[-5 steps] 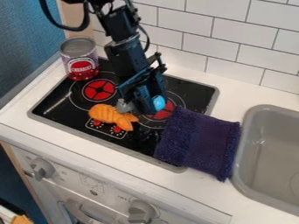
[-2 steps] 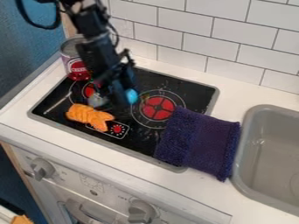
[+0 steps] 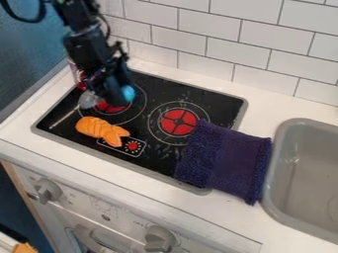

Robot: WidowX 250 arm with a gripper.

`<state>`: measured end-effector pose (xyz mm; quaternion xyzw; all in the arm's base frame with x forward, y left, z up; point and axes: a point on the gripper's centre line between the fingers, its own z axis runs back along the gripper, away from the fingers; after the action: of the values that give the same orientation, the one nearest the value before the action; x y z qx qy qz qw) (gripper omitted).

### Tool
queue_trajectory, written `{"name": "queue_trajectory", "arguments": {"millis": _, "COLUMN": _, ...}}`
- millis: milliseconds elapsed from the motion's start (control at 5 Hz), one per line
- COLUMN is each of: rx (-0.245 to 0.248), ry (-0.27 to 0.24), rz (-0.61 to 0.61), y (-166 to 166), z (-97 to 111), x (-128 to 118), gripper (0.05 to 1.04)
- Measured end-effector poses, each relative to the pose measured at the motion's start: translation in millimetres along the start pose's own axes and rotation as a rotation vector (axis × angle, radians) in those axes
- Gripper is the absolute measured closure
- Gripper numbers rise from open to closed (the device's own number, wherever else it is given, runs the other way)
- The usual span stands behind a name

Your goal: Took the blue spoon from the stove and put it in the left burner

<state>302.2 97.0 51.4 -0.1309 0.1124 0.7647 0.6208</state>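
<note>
Jaws clamped on the blue spoon (image 3: 127, 93) have reached the left burner (image 3: 112, 107), nearer the stove's (image 3: 214, 103) left edge; lowering likely follows.

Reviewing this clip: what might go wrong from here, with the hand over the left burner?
The hand has the blue spoon crosswise over the left burner, so it may roll or settle off-centre on release.

The can is right behind the hand in this view, so a sideways move might knock it.

The orange sliced piece lies just in front of the burner, and a dropped spoon could land against it.
</note>
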Motion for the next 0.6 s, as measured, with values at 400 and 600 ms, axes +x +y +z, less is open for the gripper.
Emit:
{"name": "queue_trajectory", "arguments": {"millis": 400, "rx": -0.015, "ry": -0.026, "rz": 0.017, "y": -3.9, "z": -0.2, "x": 8.5, "gripper": 0.662}}
{"name": "queue_trajectory", "arguments": {"millis": 600, "rx": -0.045, "ry": -0.128, "rz": -0.087, "y": -1.6, "z": -14.1, "x": -7.8, "gripper": 0.662}}
